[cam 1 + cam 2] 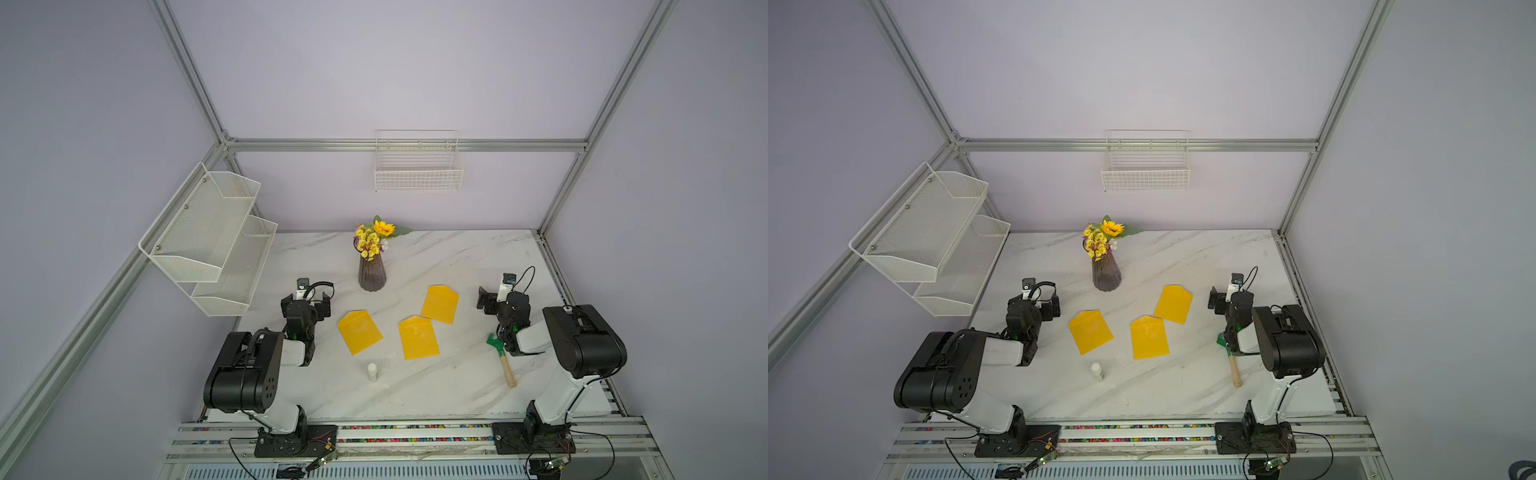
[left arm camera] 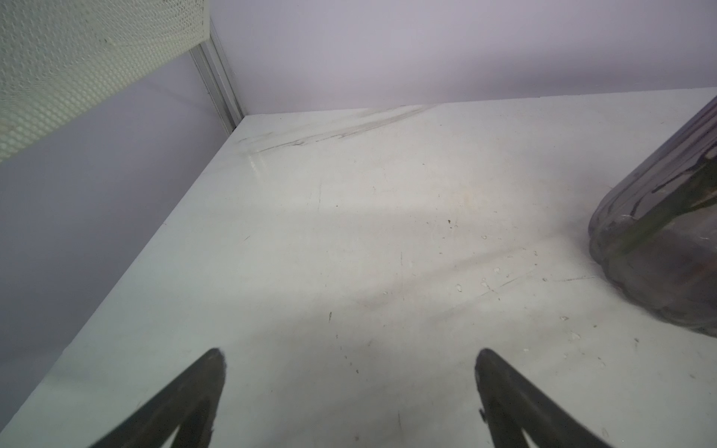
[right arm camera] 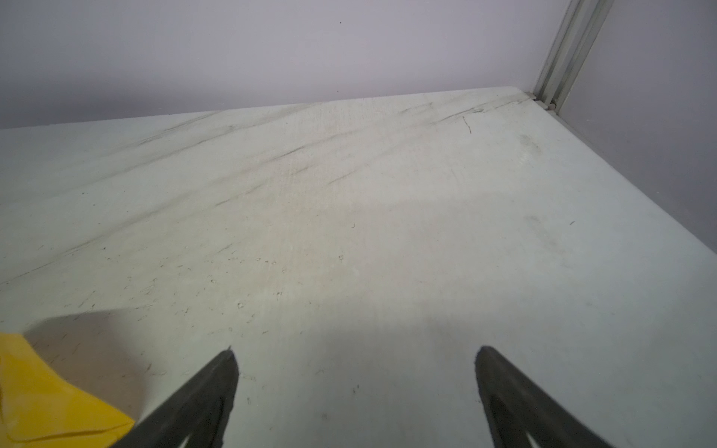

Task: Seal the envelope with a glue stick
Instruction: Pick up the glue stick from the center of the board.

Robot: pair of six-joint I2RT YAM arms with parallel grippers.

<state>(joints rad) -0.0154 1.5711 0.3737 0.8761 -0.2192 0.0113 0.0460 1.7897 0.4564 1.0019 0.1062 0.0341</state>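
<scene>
Three yellow envelopes lie flat mid-table in both top views: a left one [image 1: 359,331] [image 1: 1090,331], a middle one [image 1: 418,337] [image 1: 1149,337] and a far right one [image 1: 439,304] [image 1: 1172,304]. The glue stick [image 1: 372,372] [image 1: 1096,371], small and white, stands nearer the front, in front of the left envelope. My left gripper [image 1: 306,300] [image 2: 349,353] is open over bare table, left of the envelopes. My right gripper [image 1: 503,299] [image 3: 355,353] is open and empty, right of the far envelope, whose corner [image 3: 46,399] shows in the right wrist view.
A dark ribbed vase [image 1: 372,276] [image 2: 659,252] with yellow flowers stands behind the envelopes. A green hammer with a wooden handle [image 1: 500,353] lies by the right arm. A white mesh shelf [image 1: 208,237] hangs on the left wall, a wire basket [image 1: 417,166] on the back wall.
</scene>
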